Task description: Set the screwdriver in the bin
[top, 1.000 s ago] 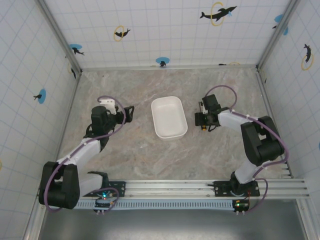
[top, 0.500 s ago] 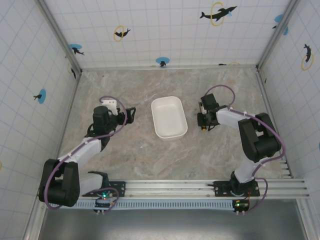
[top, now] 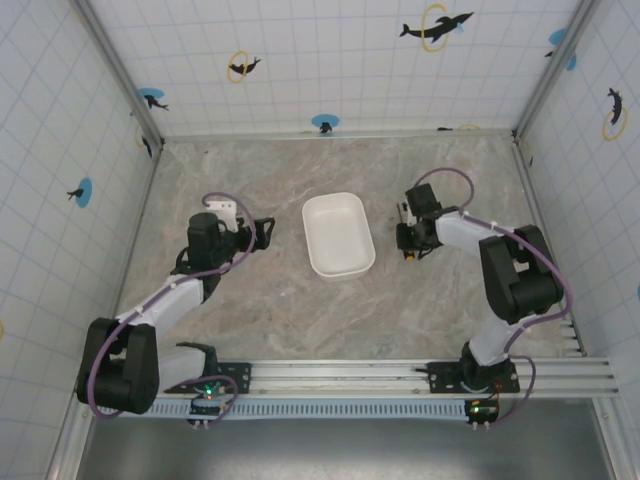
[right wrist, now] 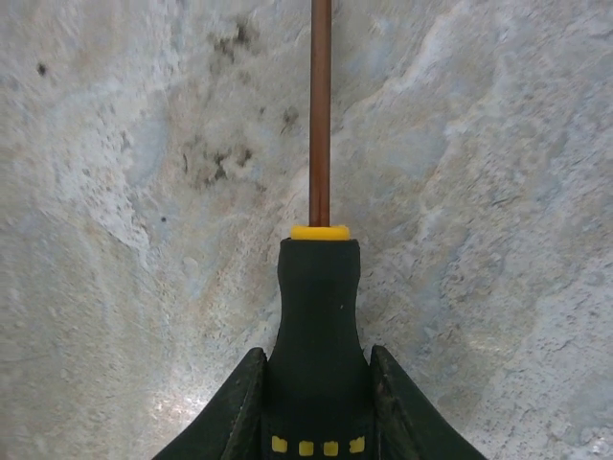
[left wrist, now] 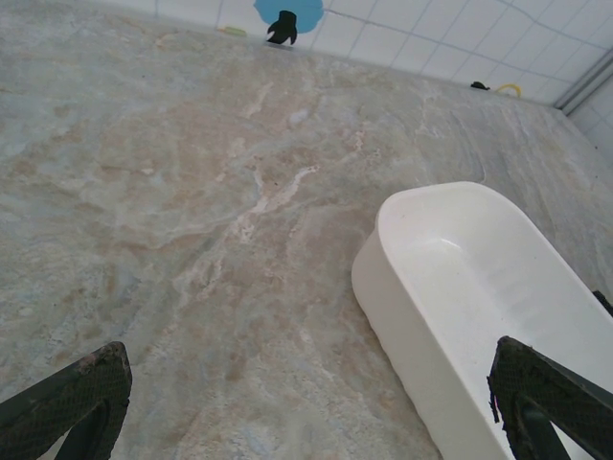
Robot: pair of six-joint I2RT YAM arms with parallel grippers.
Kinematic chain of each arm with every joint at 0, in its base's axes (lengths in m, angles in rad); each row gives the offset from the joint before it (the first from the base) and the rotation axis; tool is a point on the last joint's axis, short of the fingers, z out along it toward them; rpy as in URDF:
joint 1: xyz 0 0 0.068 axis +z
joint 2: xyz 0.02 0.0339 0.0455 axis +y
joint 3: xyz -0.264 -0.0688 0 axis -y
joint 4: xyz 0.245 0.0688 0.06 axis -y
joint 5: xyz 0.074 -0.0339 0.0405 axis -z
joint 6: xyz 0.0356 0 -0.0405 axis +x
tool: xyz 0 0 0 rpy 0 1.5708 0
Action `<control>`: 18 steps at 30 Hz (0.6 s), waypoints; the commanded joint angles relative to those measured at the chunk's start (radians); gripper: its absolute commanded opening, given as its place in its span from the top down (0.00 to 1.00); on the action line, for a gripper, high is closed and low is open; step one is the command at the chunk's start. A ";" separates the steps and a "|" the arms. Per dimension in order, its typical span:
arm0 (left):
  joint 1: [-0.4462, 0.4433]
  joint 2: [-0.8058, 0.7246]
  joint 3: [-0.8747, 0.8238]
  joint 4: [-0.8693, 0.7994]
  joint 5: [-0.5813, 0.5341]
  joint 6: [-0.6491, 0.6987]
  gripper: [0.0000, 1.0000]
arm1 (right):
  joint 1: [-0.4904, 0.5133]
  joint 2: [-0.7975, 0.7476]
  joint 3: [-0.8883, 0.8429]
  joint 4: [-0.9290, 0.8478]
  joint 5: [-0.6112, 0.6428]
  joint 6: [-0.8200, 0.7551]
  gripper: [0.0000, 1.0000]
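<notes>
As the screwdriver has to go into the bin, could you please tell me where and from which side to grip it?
Take the screwdriver by its thick black handle, not the thin shaft, which offers little to pinch. It seems to lie flat on the table, so come from above at the handle end, one finger on each long side, as the right gripper sits.

Bright, even light from above; the bin point(top: 338, 235) throws only a soft shadow, a faint sheen lies on the tabletop point(right wrist: 182, 407), focus sharp.
</notes>
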 commanded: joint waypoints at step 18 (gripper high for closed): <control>-0.012 -0.024 0.020 -0.017 0.012 -0.009 0.02 | 0.307 -0.213 0.254 0.121 0.204 0.376 1.00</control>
